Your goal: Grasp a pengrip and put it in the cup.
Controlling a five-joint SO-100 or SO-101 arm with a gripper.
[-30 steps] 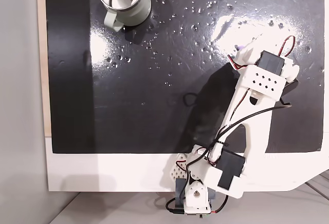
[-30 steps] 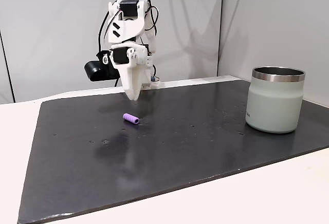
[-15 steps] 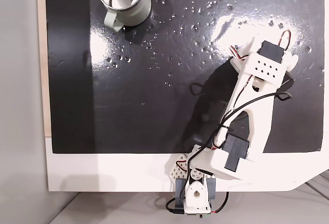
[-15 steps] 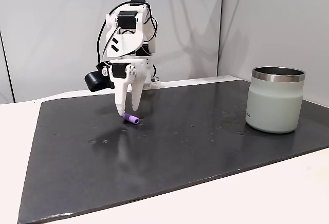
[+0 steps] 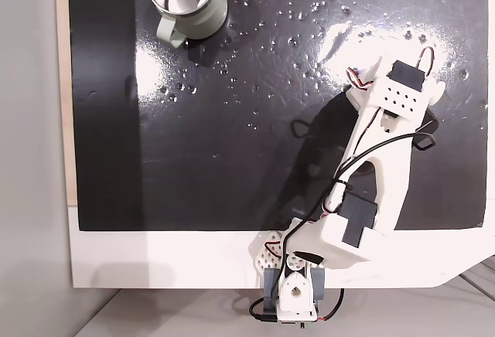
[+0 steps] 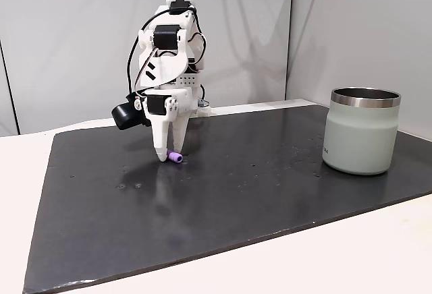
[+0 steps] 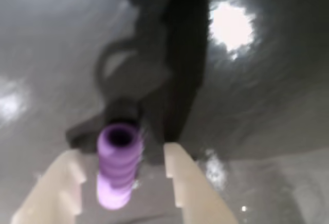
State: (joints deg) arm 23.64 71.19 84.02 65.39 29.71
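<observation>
In the wrist view the claw (image 7: 123,183) stands narrowly open with the purple pengrip (image 7: 118,165) lying between its two pale fingers (image 7: 182,183), close to the left one and apart from the right. In a fixed view from the side, the claw (image 6: 166,154) points down with its tips at the black mat (image 6: 236,199) on the table (image 6: 378,253), the pengrip (image 6: 175,157) at the tips. The green cup (image 6: 358,132) stands well apart, to the right. From above, the cup (image 5: 187,1) sits at the mat's far left corner.
</observation>
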